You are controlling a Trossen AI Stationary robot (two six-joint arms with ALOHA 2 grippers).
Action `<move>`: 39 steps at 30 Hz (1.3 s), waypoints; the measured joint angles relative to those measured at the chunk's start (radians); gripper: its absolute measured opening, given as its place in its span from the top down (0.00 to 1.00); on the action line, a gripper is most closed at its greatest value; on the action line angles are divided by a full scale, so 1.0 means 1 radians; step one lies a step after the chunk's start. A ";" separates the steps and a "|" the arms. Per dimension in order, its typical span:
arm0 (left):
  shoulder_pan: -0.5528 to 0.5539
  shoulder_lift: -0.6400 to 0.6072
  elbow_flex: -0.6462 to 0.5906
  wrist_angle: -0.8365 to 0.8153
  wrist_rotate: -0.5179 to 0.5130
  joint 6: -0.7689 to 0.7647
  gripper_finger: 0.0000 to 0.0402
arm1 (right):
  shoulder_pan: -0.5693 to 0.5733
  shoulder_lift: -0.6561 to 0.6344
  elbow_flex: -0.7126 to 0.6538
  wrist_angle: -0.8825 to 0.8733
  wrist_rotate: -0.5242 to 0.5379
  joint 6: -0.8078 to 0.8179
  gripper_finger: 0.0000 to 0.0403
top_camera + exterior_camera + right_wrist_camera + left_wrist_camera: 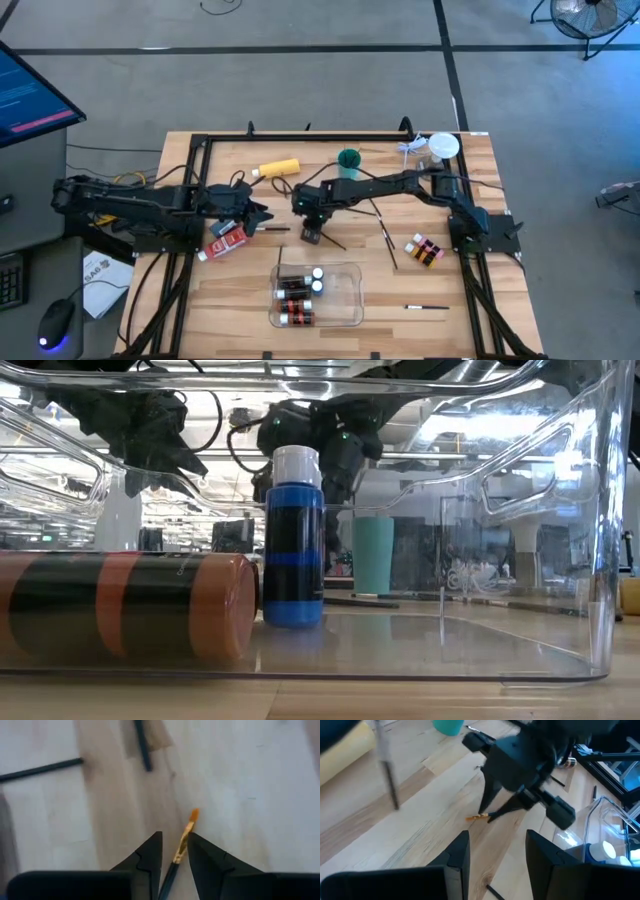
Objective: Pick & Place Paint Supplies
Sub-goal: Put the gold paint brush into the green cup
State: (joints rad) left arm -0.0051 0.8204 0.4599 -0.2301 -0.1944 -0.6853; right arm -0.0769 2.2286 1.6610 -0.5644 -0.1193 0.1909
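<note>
The right gripper (174, 857) is part-open around 1 thin paint brush (181, 846) above the table (460, 320), its long axis running forward between the fingers, orange tip outward; the tray (352, 300) lies nearby; the left gripper (494, 851), apparently empty, is held part-open.

You see a pale, wood-grained desk (200, 320). At centre top of the overhead frame stands a teal cup (348, 159), and left of it lies a yellow bottle (279, 168). The brush (180, 851) between the black right claw (174, 851) has an orange tip and gold ferrule. Low view, centre: a blue bottle (294, 540), black-banded, white-capped.
</note>
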 joint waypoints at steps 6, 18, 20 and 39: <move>0.000 0.000 0.000 0.002 0.000 0.000 0.75 | 0.012 0.003 -0.002 0.002 0.004 -0.014 0.79; 0.000 0.000 0.000 0.003 0.000 0.000 0.75 | 0.011 0.003 -0.002 0.053 0.015 -0.045 0.79; 0.000 0.000 0.000 0.003 0.000 0.000 0.75 | 0.014 0.015 -0.001 0.064 0.019 -0.061 0.79; 0.000 0.000 0.000 0.004 0.001 0.000 0.75 | 0.031 0.018 -0.002 0.056 0.120 -0.070 0.79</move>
State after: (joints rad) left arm -0.0052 0.8204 0.4599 -0.2264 -0.1936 -0.6849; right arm -0.0460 2.2467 1.6592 -0.5084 0.0006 0.1211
